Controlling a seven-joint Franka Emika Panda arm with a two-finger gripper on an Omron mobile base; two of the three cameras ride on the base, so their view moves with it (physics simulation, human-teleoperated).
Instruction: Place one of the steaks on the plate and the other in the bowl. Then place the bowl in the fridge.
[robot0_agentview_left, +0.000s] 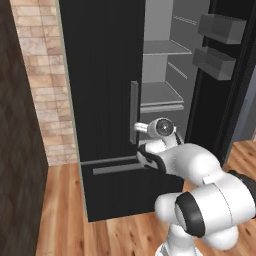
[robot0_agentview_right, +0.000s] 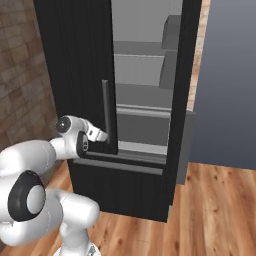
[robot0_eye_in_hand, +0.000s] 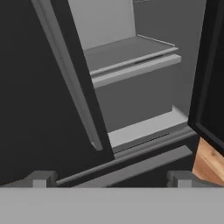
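I'm at the fridge (robot0_agentview_left: 105, 75), one door swung open on grey shelves (robot0_eye_in_hand: 131, 52). My hand (robot0_eye_in_hand: 109, 178) sits low by the vertical handle (robot0_agentview_left: 134, 112), near its bottom end, fingers spread fully wide, gripping nothing. Wood floor (robot0_agentview_right: 210, 210) below, brick wall (robot0_agentview_left: 42, 75) to the left.

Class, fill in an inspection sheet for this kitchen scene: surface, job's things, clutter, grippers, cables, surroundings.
Surface: wooden floor; no counter seen.
Job's things: black fridge, right door swung open, left door shut; grey shelves hold nothing visible. Steaks, plate, bowl: nothing seen.
Clutter: nothing seen.
Grippers: gripper open, empty, close by the grey vertical handle of the shut door, facing the fridge interior.
Cables: nothing seen.
Surroundings: brick wall left of the fridge; grey door bins on the open door.
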